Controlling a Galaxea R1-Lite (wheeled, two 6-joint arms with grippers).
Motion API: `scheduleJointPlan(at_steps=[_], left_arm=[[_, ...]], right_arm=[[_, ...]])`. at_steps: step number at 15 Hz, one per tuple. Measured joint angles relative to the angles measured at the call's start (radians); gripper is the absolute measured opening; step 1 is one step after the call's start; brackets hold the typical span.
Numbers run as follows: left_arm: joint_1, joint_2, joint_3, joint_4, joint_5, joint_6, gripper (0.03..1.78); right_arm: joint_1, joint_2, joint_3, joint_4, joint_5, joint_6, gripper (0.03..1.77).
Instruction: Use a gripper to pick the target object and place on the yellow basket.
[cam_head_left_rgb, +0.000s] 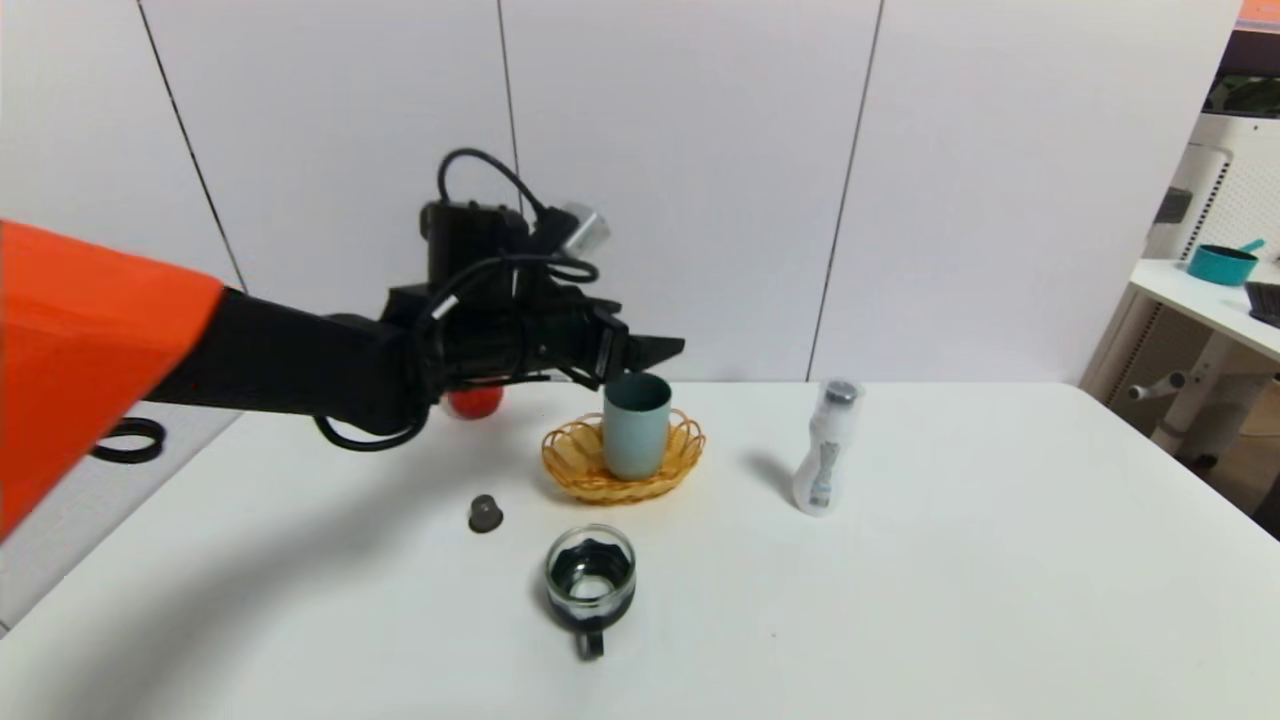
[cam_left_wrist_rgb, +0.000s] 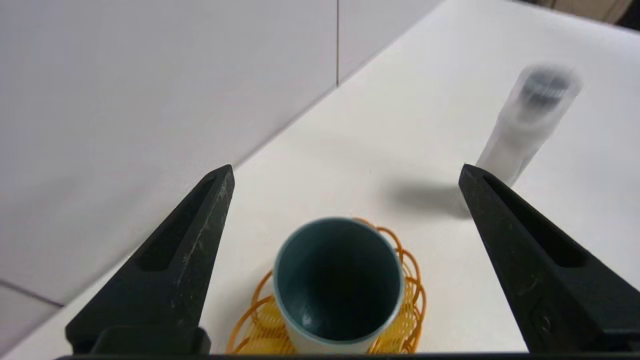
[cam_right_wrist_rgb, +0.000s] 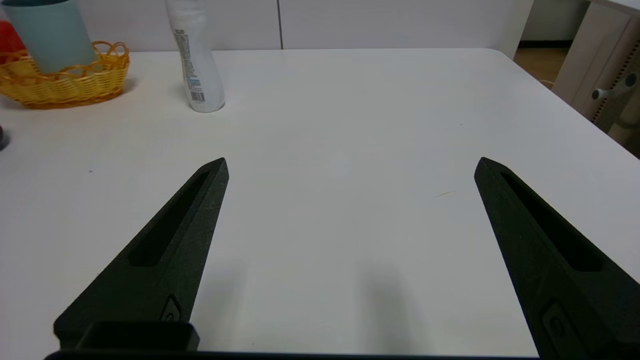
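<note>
Cup (cam_head_left_rgb: 636, 425) stands upright inside the yellow basket (cam_head_left_rgb: 572, 462) — placed. Left gripper (cam_left_wrist_rgb: 345, 175) hovers just above its rim, fingers spread wide, touching nothing. Risk — a low withdrawal clips the rim, tipping it.

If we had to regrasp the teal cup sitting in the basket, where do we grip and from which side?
Grip the cup on its upper wall, above the basket rim, coming from above with one finger on each side. It stands upright with no handle, so any side works, but the scalloped rim hides its base. The left gripper, open, is just above it; the right gripper is far off.
</note>
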Motion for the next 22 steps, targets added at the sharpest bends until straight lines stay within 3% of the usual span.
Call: scheduleJointPlan(at_steps=[4,7,12,19,22], left_arm=[[0.073,-0.277,0.023,0.158,0.124,0.028,1.66],[0.189,-0.499,0.167,0.233,0.203,0.066,1.67],[0.384,-0.878,0.632,0.262,0.231,0.045,1.68],[0.477,-1.415,1.201,0.273,0.249,0.017,1.69],[0.498,-1.630,1.303,0.383,0.286,0.035,1.69]], right_arm=[[0.000,0.000,0.000,0.000,0.000,0.000,1.70],[0.000,0.000,0.000,0.000,0.000,0.000,1.70],[0.000,0.000,0.000,0.000,-0.001,-0.001,1.70],[0.000,0.000,0.000,0.000,0.000,0.000,1.70],[0.000,0.000,0.000,0.000,0.000,0.000,1.70]])
